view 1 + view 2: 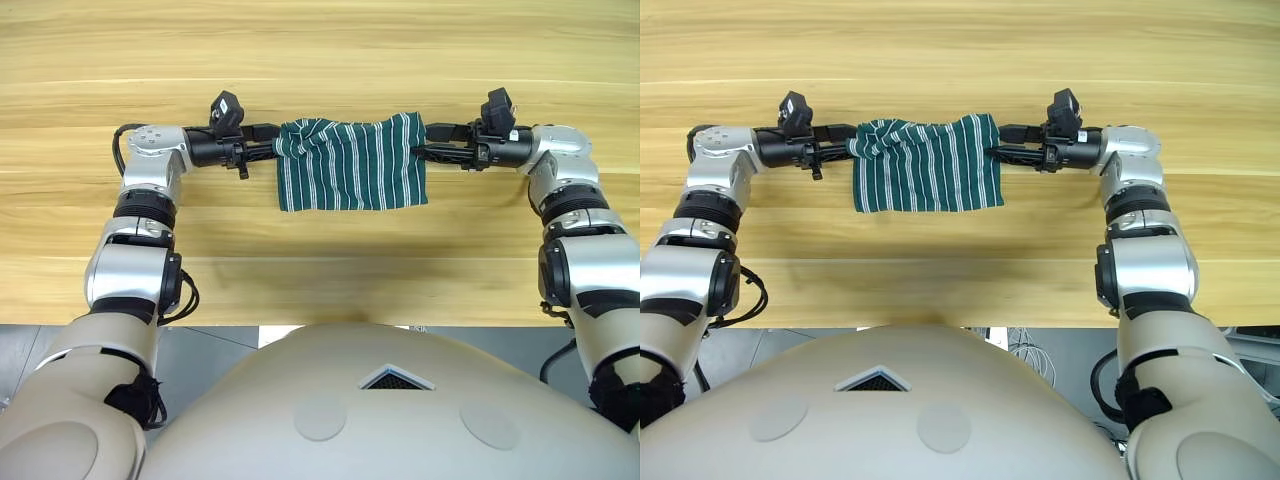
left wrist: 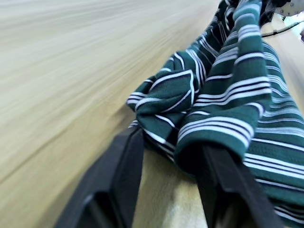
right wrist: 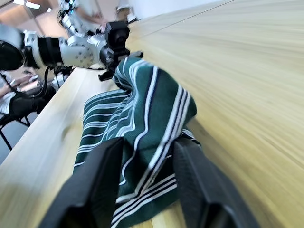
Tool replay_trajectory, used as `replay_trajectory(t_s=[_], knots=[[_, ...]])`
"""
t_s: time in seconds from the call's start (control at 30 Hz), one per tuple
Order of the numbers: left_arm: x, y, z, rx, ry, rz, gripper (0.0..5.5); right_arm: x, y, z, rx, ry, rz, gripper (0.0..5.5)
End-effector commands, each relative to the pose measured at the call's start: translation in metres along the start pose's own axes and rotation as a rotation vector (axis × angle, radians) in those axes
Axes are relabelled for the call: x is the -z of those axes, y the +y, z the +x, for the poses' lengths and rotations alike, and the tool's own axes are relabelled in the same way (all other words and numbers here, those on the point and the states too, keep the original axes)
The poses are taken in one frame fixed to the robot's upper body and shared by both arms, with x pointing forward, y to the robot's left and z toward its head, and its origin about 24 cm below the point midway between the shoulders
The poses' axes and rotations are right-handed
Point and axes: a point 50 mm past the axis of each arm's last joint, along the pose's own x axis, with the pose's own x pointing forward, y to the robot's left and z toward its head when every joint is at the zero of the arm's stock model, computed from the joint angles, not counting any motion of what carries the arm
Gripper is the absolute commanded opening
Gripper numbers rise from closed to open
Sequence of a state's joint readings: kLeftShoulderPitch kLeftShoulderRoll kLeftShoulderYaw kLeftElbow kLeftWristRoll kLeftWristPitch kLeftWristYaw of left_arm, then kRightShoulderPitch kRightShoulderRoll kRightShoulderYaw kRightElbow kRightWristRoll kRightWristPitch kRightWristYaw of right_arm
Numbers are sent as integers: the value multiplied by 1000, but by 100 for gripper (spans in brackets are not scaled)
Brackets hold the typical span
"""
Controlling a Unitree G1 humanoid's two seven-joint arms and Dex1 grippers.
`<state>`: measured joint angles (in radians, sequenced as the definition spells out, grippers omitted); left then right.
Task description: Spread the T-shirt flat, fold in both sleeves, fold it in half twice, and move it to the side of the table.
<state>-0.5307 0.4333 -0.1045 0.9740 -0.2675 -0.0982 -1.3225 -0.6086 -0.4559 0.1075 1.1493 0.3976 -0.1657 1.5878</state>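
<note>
While both arms point inward toward each other over the wooden table (image 1: pixel 300 60), we see the left gripper (image 2: pixel 168 152) clamped on one bunched end of the green, white-striped T-shirt (image 1: pixel 350 165) and the right gripper (image 3: pixel 149 147) clamped on the opposite end. Cloth is pinched between each pair of black fingers (image 2: pixel 118 171). The T-shirt spans the gap between the two grippers as a rumpled panel. Whether its lower edge touches the table we cannot tell.
</note>
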Motion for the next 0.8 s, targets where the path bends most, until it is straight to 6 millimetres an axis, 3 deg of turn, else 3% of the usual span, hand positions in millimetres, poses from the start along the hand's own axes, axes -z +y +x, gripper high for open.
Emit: replay_trajectory(t_s=[0.03, 0.17, 0.33, 0.4, 0.5, 0.63, 0.8], knots=[[-1, 3, -1, -11, -66, -116, 212, -12, -7, 1, 76, -54, -64, 258], [3, 6, -8, -74, -179, -264, 283, -21, -13, -7, 242, -134, -154, 337], [0, 19, -21, -249, -339, -365, 363, -20, -19, -3, 402, -94, -239, 421], [6, 18, -29, -282, -351, -340, 399, -25, -14, 0, 335, -136, -299, 424], [2, 13, -52, -303, -484, -237, 404, -30, 3, 17, 100, -155, -398, 424], [-13, -5, -76, -330, -676, -92, 404, -25, 23, 60, -153, -88, -461, 424], [-24, -37, -88, -328, -770, -15, 404, -17, 33, 104, -290, -7, -453, 424]])
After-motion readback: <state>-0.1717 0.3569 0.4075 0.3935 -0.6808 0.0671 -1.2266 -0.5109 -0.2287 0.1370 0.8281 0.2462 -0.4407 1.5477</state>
